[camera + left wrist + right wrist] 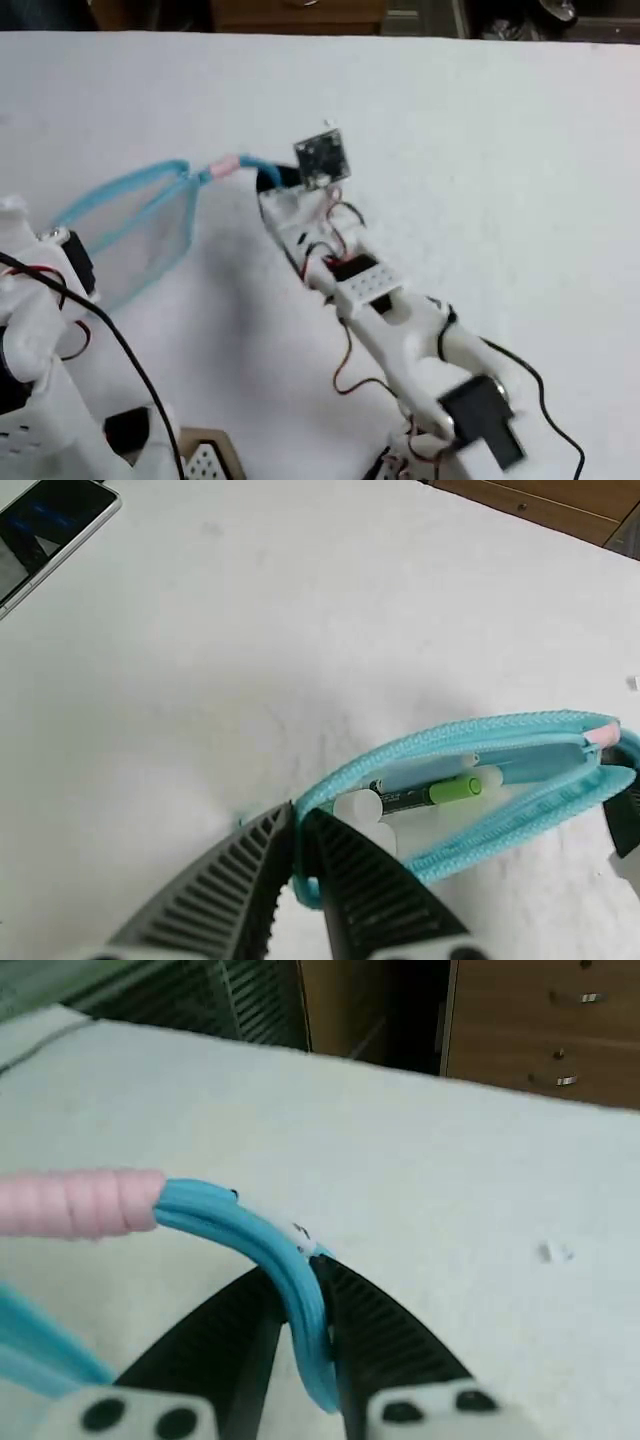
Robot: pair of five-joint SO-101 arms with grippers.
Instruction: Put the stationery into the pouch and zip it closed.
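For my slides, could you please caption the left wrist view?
Left gripper pinching the open pouch, pen inside.

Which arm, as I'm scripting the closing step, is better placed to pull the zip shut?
Right, probably. The right gripper is shut on the blue pull strap by the pink tab, while the left gripper pins the pouch at its other end, anchoring it.

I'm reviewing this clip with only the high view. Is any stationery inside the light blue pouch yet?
Observer: Yes, the left wrist view shows a black-and-green pen lying inside the light blue zip pouch.
Operator: What does the right gripper hold?
Observer: The right gripper is shut on the blue pull strap beside a pink ribbed sleeve.
Operator: And the left arm?
Observer: The left gripper is shut on the pouch's opposite end.
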